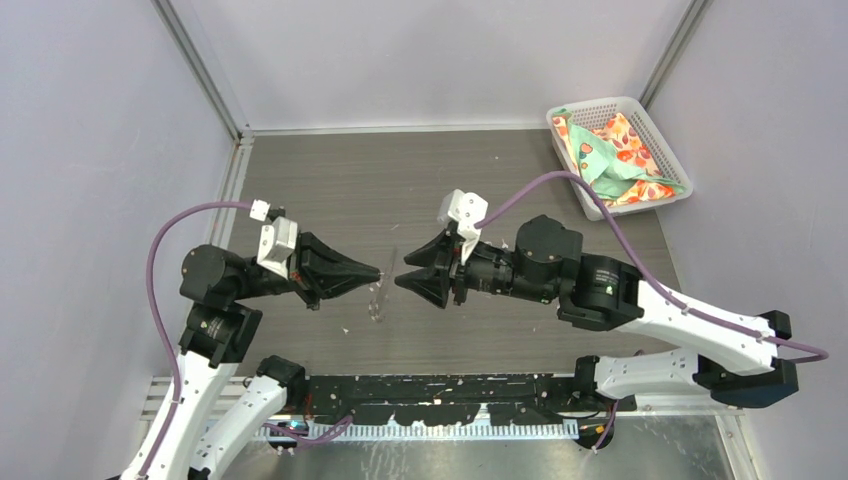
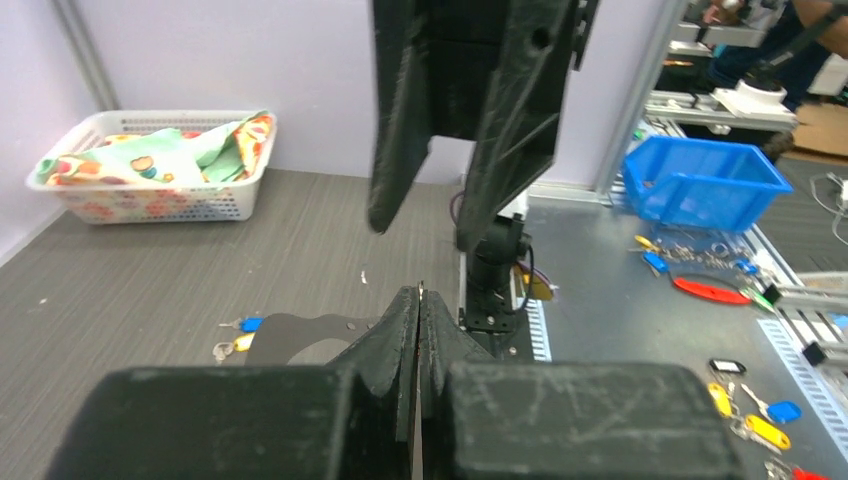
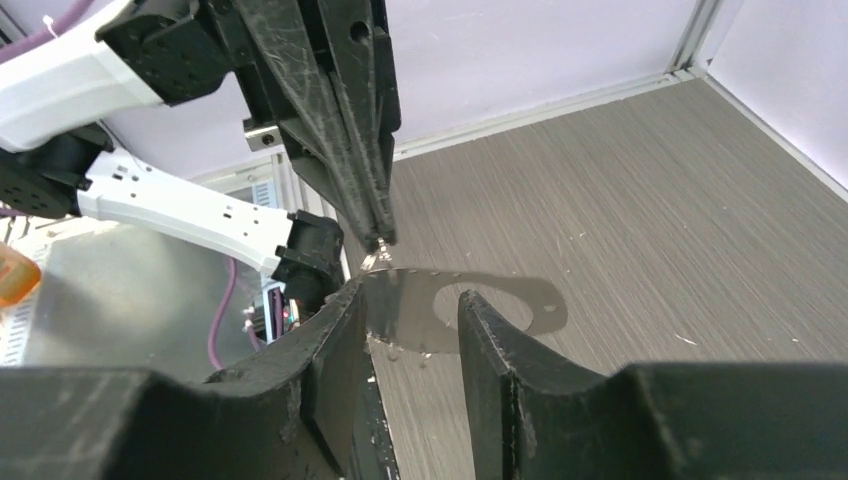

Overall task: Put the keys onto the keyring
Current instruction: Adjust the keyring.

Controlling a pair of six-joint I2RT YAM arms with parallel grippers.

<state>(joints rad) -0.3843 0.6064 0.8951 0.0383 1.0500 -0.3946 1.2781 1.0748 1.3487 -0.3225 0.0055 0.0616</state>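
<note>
My left gripper (image 1: 378, 271) (image 2: 418, 292) hovers above the table with its jaws pressed together on a thin flat plate with an oval hole that I take for the keyring (image 2: 420, 289). A small metal bit of it pokes out at the tip (image 3: 377, 258). Facing it tip to tip, a short gap away, my right gripper (image 1: 400, 282) (image 3: 412, 292) is open and holds nothing. The keys lie on the table below: a blue-headed one (image 2: 250, 323) and a yellow-headed one (image 2: 240, 343), side by side.
A white basket (image 1: 592, 104) (image 2: 150, 205) with patterned cloth stands at the table's far right corner. Off the table, past the arm bases, a blue bin (image 2: 700, 180) and several spare keys (image 2: 760, 420) lie on a metal bench. Walls enclose the back and sides.
</note>
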